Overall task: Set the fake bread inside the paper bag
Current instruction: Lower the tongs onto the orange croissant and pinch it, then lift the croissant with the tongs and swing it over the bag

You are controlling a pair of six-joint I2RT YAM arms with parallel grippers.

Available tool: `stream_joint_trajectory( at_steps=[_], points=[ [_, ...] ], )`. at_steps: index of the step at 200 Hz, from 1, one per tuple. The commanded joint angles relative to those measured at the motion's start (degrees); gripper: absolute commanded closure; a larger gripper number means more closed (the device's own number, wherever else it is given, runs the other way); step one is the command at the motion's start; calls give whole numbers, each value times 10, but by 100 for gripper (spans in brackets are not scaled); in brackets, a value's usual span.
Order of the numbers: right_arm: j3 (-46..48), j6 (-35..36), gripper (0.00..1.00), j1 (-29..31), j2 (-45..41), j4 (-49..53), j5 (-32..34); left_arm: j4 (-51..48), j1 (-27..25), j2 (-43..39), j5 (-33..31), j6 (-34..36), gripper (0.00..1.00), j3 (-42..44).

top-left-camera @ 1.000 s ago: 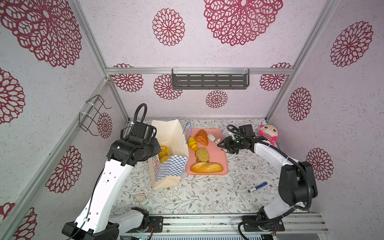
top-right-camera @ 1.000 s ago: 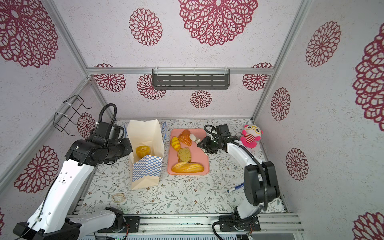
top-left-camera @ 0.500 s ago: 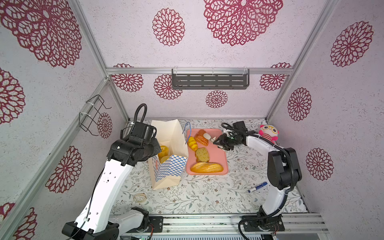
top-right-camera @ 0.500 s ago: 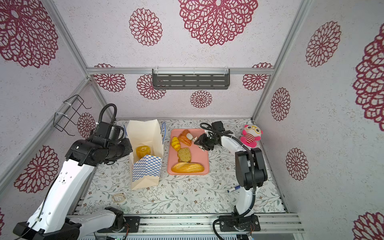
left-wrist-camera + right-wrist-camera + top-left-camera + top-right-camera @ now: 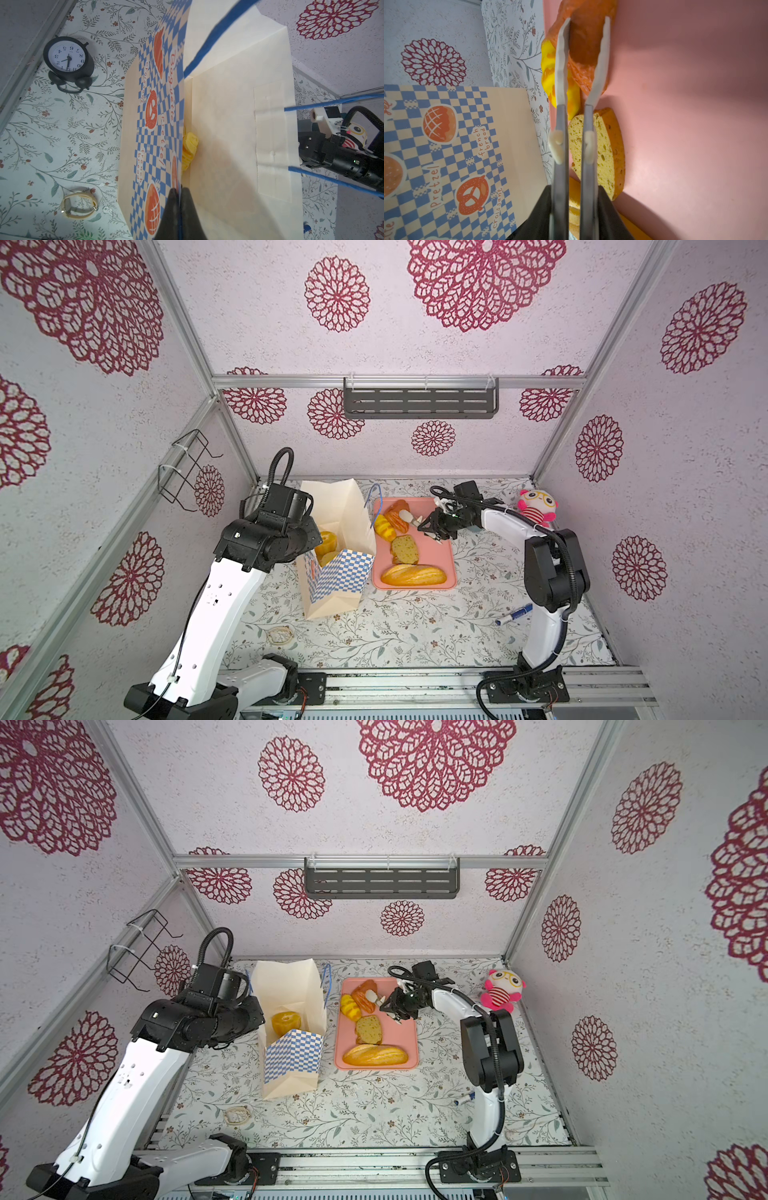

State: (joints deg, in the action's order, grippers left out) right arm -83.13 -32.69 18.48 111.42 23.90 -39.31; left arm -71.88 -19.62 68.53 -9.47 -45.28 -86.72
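The cream paper bag (image 5: 332, 572) with its blue checkered band stands open left of the pink tray (image 5: 440, 556). My left gripper (image 5: 180, 190) is shut on the bag's rim. A yellow fluted ring (image 5: 326, 541) of fake bread lies inside the bag (image 5: 228, 145). On the tray lie a brown croissant (image 5: 397, 516), a yellow croissant (image 5: 384, 528), a speckled slice (image 5: 404, 549) and a long loaf (image 5: 413, 574). My right gripper (image 5: 585, 20) carries long white tong blades. They are closed on the brown croissant (image 5: 583, 47), one blade on each side, beside the yellow croissant (image 5: 548, 70).
A pink plush toy (image 5: 536, 508) sits at the back right and a blue pen (image 5: 513, 615) lies by the right arm's base. A wristwatch (image 5: 280, 635) lies in front of the bag. A black alarm clock (image 5: 68, 60) stands left of the bag.
My right gripper has reached further left over the tray and its blades have closed in around the brown croissant. The left gripper and the bag have not moved.
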Motion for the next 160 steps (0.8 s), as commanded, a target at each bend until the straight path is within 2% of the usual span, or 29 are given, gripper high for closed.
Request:
stream_joint_trajectory(
  at_steps=[1,35,89,160],
  points=[
    [-16,10,77,3,0,-11,-20,17,-4,-9,-11,-9,100,2],
    [-15,11,100,4,-8,-10,-14,16,-4,-13,-12,-10,100,4],
    [-3,17,100,3,-84,5,1,15,-4,-16,-13,-8,100,2],
    [-8,22,100,5,-232,50,10,22,-4,-13,-11,-3,100,0]
  ],
)
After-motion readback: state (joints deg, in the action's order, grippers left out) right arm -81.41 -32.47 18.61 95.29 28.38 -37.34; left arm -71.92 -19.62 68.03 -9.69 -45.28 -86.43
